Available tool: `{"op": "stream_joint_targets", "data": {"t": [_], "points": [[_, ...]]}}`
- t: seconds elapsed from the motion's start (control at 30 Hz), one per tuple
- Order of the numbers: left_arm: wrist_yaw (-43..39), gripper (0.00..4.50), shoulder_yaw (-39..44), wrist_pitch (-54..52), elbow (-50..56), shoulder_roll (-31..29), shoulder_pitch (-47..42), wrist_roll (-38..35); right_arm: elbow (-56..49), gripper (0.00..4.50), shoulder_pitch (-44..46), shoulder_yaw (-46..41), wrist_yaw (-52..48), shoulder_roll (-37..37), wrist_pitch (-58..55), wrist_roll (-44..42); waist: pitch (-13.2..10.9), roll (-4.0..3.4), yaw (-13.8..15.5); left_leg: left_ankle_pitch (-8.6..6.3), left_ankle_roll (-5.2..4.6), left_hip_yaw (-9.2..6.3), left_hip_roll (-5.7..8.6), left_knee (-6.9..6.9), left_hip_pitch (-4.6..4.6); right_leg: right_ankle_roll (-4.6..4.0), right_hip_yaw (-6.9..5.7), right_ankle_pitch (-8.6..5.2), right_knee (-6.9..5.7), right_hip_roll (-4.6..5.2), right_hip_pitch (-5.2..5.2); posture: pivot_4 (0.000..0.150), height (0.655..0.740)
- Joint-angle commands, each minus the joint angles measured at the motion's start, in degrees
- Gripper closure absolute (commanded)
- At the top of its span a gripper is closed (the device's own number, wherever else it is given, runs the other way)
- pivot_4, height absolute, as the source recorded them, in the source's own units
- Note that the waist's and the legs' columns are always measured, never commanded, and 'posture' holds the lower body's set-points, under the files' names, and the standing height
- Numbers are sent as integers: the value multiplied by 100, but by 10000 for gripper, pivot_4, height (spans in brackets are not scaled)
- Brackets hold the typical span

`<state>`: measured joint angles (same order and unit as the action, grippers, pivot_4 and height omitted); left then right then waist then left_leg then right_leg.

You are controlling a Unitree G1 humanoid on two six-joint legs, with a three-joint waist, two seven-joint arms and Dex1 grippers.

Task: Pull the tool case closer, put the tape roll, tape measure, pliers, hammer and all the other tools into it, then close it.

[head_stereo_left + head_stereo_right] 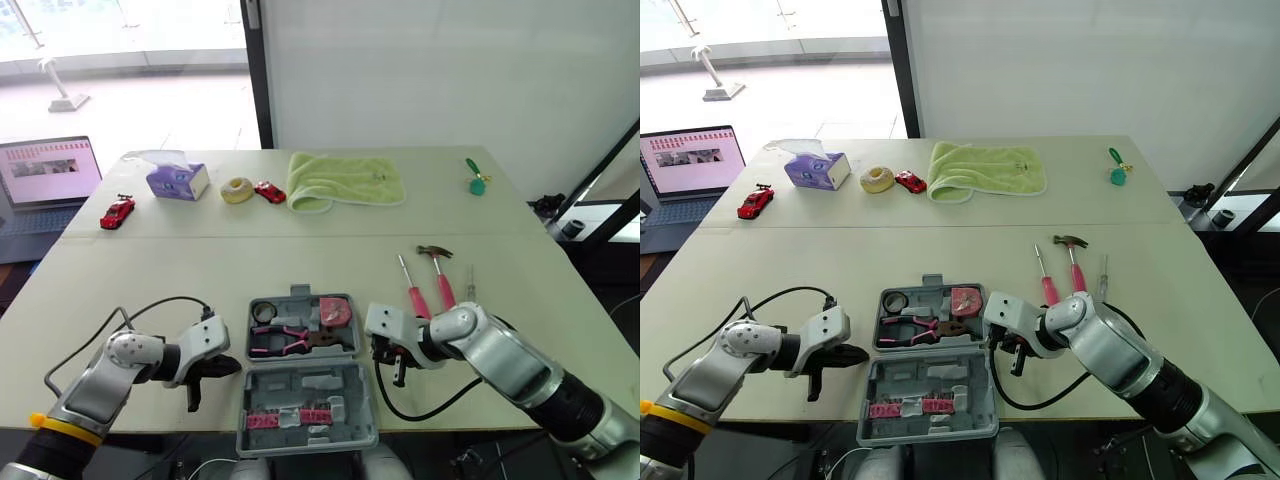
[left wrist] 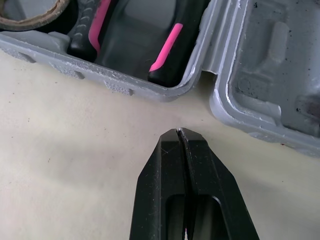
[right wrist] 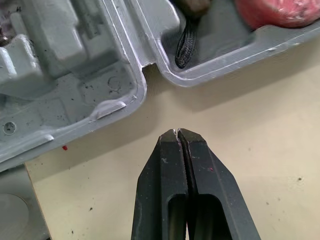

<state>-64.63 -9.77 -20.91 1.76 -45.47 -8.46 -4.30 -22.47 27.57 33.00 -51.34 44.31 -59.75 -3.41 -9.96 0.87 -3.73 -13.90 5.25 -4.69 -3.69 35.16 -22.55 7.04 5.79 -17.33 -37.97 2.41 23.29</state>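
Observation:
The grey tool case lies open at the table's front middle, its tray (image 1: 348, 345) toward the table's middle and its lid (image 1: 305, 400) toward me. In the tray lie a tape roll (image 1: 264, 312), pink-handled pliers (image 1: 285, 340) and a red tape measure (image 1: 333, 310). A hammer (image 1: 438, 268), a pink-handled screwdriver and a clear-handled one lie on the table right of the case. My left gripper (image 1: 236, 368) is shut and empty, its tip by the left end of the hinge (image 2: 200, 85). Shut and empty as well, my right gripper (image 1: 376, 352) points at the hinge's right end (image 3: 150, 70).
At the back lie a green towel (image 1: 345, 180), a tissue box (image 1: 177, 181), a pale ring (image 1: 237, 189), two red toy cars (image 1: 117, 211) (image 1: 269, 191) and a green trinket (image 1: 476, 180). A laptop (image 1: 48, 170) stands off the table's left. The lid overhangs the table's front edge.

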Motion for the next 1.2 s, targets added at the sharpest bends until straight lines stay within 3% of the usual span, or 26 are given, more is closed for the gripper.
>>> {"op": "stream_joint_targets", "data": {"t": [0.03,0.6,0.93,1.2], "points": [[40,44721,-162,-447,356,-94,-141,88,-131,45000,80,108,124,-79,6,98,0,0,-2,0,0,0,0,0,0,0,0,0,0,-1,0,1500,7400],[370,44721,-690,-638,407,210,-603,465,-13,45000,681,787,277,-734,-195,355,-3,-1,68,0,0,-1,0,4,5,-2,-2,1,-2,-1,-5,1500,7400],[485,44721,-850,-54,-1010,733,-1759,741,980,45000,1057,345,407,-778,150,459,-3,-1,145,1,1,-2,3,10,4,0,-4,2,-2,1,-10,1500,7400],[598,44721,-853,478,-1843,1052,-2193,929,1568,45000,1200,165,431,-831,399,543,-3,-2,152,2,1,-6,3,7,2,1,-9,3,-4,1,-9,1500,7400]]}}
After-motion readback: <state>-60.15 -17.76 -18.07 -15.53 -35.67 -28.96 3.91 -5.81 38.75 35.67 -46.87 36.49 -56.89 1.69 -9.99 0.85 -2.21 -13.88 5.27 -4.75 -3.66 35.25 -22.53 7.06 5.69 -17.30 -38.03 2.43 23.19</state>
